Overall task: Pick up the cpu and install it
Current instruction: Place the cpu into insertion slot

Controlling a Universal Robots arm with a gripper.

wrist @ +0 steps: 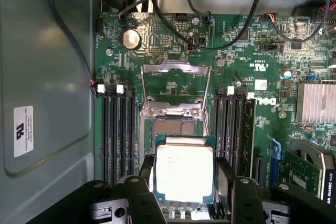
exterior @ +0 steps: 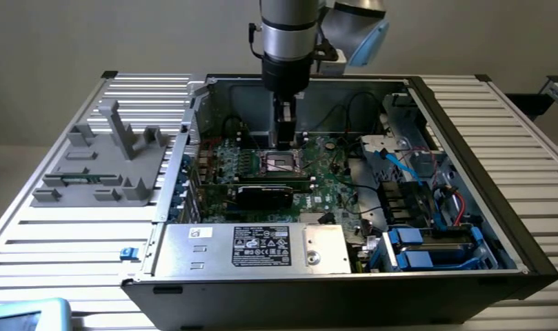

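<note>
You have the cpu (wrist: 185, 174) clamped between the fingers (wrist: 144, 179) of the gripper (exterior: 285, 141), hanging over the open socket (wrist: 173, 127) near the middle of the board (wrist: 252, 51). It does not touch the socket yet. The main risk, as I judge it, is a skewed or off-centre descent. If the chip comes down tilted or turned the wrong way, its rim could land on the exposed contacts and bend them. Releasing it too high could let it drop crooked. The load frame (wrist: 176, 85) stands raised at the socket's far edge, so a drift that way could knock the chip or the fingers against it. The memory slots (wrist: 118, 124) run close along both sides of the socket, leaving the fingers little space to spread. Loose black cables (wrist: 68, 30) loop over the board's far edge and could snag the arm. The case (exterior: 463, 131) lies open on its side and takes up most of a slatted metal table (exterior: 67, 234). Its walls box the arm in, with the power supply (exterior: 251, 245) along the near edge. A grey fixture (exterior: 104, 162) sits on the table beside the case, toward the exterior view's left edge. Behind the table you have only a plain pale wall.
</note>
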